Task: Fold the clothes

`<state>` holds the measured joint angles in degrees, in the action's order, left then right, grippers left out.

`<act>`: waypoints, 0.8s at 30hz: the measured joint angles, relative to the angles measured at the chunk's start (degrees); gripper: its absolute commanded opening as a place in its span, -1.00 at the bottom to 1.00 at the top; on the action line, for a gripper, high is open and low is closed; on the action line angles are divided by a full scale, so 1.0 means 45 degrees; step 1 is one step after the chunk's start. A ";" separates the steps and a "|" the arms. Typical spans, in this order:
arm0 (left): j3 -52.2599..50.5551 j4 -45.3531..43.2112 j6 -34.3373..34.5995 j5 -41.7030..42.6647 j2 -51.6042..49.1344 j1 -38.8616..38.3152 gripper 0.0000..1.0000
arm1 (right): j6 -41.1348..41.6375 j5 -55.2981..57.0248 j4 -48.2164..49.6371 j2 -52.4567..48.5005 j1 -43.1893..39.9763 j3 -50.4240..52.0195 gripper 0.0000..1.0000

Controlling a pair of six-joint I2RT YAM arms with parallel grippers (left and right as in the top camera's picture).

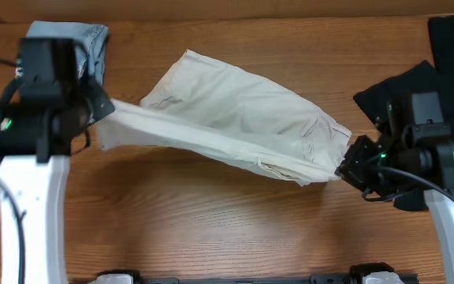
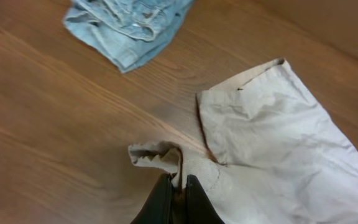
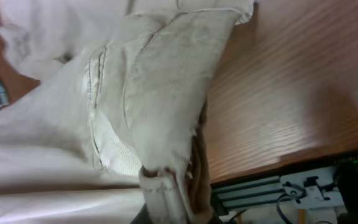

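Observation:
Pale beige shorts (image 1: 235, 118) stretch across the middle of the table, their front edge lifted and pulled taut between the two arms. My left gripper (image 1: 105, 106) is shut on the shorts' left corner; in the left wrist view a bunch of beige cloth (image 2: 166, 158) is pinched by the left gripper (image 2: 179, 183). My right gripper (image 1: 345, 170) is shut on the shorts' right end, where cloth with a seam and a belt loop (image 3: 160, 186) hides the jaws. A light-blue denim piece (image 1: 85, 43) lies at the back left. Black garments (image 1: 444, 67) lie at the right.
The wooden table (image 1: 211, 229) runs to its front edge, where a metal rail with fittings (image 3: 272, 190) shows in the right wrist view. The denim (image 2: 129, 25) lies just beyond the left gripper. The black pile lies under and behind the right arm.

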<state>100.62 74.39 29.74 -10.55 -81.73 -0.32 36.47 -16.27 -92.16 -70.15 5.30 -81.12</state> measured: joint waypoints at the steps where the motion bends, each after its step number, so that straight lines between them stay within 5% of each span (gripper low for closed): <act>1: 0.0000 -0.0160 -0.0005 0.0000 -0.0364 -0.0121 -0.92 | 0.0039 -0.0010 0.0049 -0.0049 0.0000 0.0350 -0.92; 7: 0.0000 -0.1559 -0.0204 -0.0058 -0.2637 -0.0952 -0.91 | 0.0175 -0.0087 0.1540 -0.0189 -0.0005 0.2943 -0.92; 14: 0.0000 -0.3900 -0.0335 -0.0369 -0.4668 -0.1525 -0.92 | 0.0316 0.0369 0.6042 -0.0505 -0.0228 0.5712 -0.93; 24: 0.0000 -0.7422 -0.0330 -0.0296 -0.6785 -0.1773 -0.92 | 0.0185 0.1457 1.0360 -0.2409 -0.0797 0.6110 -0.92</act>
<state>100.62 40.99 28.25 -11.88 -112.27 -8.29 37.30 -9.72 -45.54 -80.99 1.72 -53.63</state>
